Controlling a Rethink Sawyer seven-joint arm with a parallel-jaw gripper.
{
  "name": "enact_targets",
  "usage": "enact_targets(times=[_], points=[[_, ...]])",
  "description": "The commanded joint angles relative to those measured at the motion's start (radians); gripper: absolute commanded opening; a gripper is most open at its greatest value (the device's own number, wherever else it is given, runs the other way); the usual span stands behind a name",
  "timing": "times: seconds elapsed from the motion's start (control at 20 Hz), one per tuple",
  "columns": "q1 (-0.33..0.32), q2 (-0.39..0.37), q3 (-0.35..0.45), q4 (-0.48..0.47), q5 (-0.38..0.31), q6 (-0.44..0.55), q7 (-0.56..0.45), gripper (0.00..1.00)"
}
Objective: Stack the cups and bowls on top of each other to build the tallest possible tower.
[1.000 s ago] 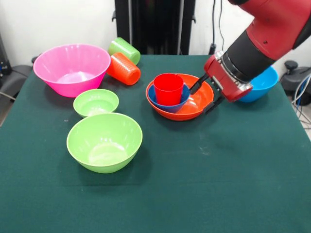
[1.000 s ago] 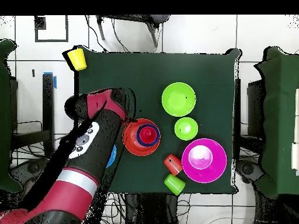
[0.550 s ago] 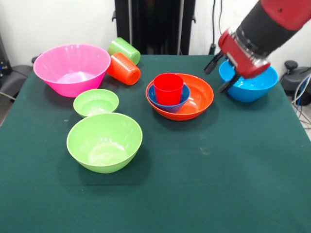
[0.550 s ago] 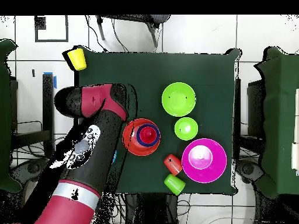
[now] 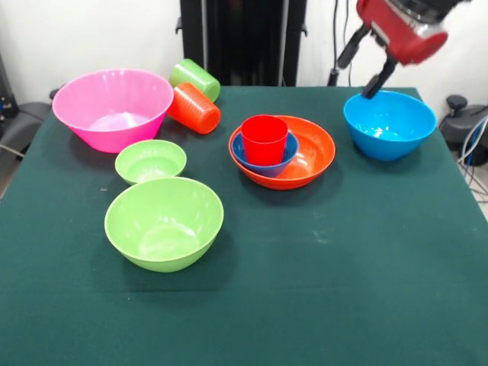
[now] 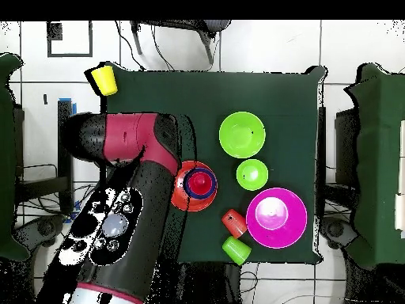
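The red cup (image 5: 264, 139) stands upright in the small dark blue bowl (image 5: 263, 165), which sits inside the wide orange bowl (image 5: 309, 156) at mid-table. My gripper (image 5: 364, 67) hangs open and empty, high above the table, on the near side of the large blue bowl (image 5: 389, 124). An orange cup (image 5: 194, 108) and a light green cup (image 5: 194, 78) lie on their sides beside the pink bowl (image 5: 113, 107). Nearer the front are the small green bowl (image 5: 150, 161) and the large green bowl (image 5: 164, 222). A yellow cup (image 6: 103, 77) shows at a table corner in the overhead view, where my arm (image 6: 126, 214) hides the blue bowl.
The green table cloth (image 5: 343, 267) is bare across the near half and the right front. A black stand (image 5: 242, 38) rises behind the table's far edge. Chairs (image 6: 376, 134) stand beside the table.
My gripper has risen from beside the orange bowl's right rim and moved slightly right, still short of the blue bowl. It stayed open. No bowl or cup moved.
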State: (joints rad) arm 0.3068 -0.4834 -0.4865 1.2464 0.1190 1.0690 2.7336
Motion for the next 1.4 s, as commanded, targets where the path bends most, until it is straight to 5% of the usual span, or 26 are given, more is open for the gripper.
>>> enact_targets(times=[0.05, 0.35, 0.65, 0.9, 1.4], points=[[-0.084, -0.123, 0.186, 0.137, -0.012, -0.035, -0.235, 1.0], [-0.254, -0.179, 0.26, 0.121, -0.065, 0.006, -0.426, 1.0], [-0.338, -0.084, 0.281, -0.089, -0.217, 0.123, -0.552, 1.0], [-0.406, -0.006, 0.319, -0.194, -0.294, 0.095, -0.654, 1.0], [-0.492, 0.112, 0.385, -0.308, -0.334, -0.014, -0.769, 1.0]])
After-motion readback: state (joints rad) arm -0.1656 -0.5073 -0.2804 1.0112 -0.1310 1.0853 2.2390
